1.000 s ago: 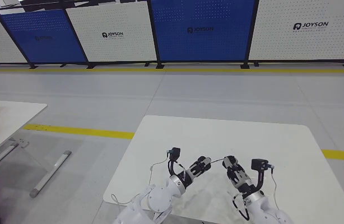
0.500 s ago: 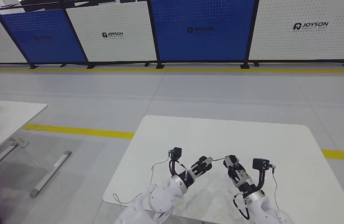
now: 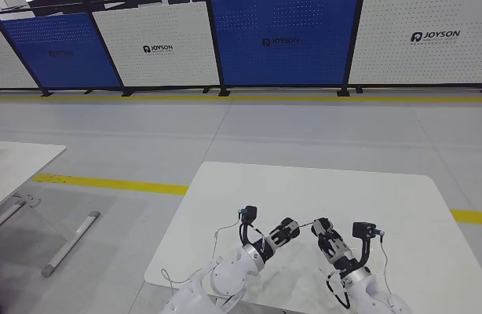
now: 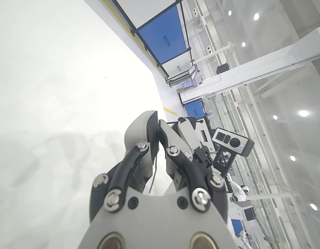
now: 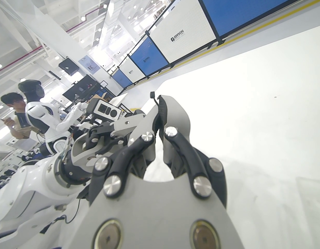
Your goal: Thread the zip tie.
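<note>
Zip tie [image 3: 304,225] held above table [image 3: 382,196], lower centre of top view. Left gripper [image 3: 290,228] clamped on tail [image 4: 155,164]; right gripper [image 3: 320,228] pinching it just beside head [image 5: 152,95]. Advised: square tail to head slot, feed slowly, avoid buckling.

White-shelled arms [image 3: 225,276] end in the left gripper [image 4: 158,124] and right gripper [image 5: 157,104]: pale grey fingers [image 5: 175,115], black linkages [image 5: 191,154], silver screws [image 5: 200,184], thin dark cables [image 5: 71,212].
</note>
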Controlling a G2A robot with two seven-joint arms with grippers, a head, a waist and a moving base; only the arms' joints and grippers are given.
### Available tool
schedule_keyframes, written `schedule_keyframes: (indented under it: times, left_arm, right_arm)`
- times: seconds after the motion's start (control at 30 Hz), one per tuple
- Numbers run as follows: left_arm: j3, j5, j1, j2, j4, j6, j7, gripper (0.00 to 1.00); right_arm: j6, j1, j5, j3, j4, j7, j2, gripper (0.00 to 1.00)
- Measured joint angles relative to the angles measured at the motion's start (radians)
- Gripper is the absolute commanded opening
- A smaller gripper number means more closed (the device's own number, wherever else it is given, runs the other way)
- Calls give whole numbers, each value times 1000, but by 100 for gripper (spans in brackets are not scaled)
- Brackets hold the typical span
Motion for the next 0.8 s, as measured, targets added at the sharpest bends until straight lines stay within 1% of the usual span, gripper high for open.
schedule_keyframes:
  times: [0.2,0.23,0.27,0.3,0.33,0.53,0.63,0.7,0.73,0.77,0.8]
  left_arm:
    - [0,-2,-1,-1,1,0,-3,0]
    - [0,-4,0,-1,0,-1,-1,9]
    - [-1,-5,1,-1,-1,-1,0,12]
    - [-1,-6,1,-1,-2,-2,1,18]
    - [-2,-6,3,-1,-4,-2,1,21]
    - [-3,-1,9,-1,-9,-6,2,21]
    - [-2,5,11,-1,-11,-7,2,18]
    - [-2,7,12,0,-12,-7,1,14]
    - [-3,8,12,0,-13,-7,1,9]
    - [-3,9,13,0,-13,-7,1,0]
    - [-3,10,13,0,-13,-6,1,0]
  right_arm:
    - [-4,3,6,0,4,2,-1,0]
    - [-4,3,6,0,4,2,-1,0]
    - [-4,3,6,1,5,1,-1,0]
    - [-2,3,5,1,5,0,-1,0]
    - [0,4,5,2,6,-1,-1,0]
    - [7,4,6,2,9,-3,-2,0]
    - [7,4,6,2,9,-5,-2,0]
    - [7,3,6,2,9,-6,-3,0]
    - [7,3,6,2,9,-7,-3,0]
    - [7,3,6,2,9,-7,-3,0]
    - [6,2,6,2,9,-7,-3,0]
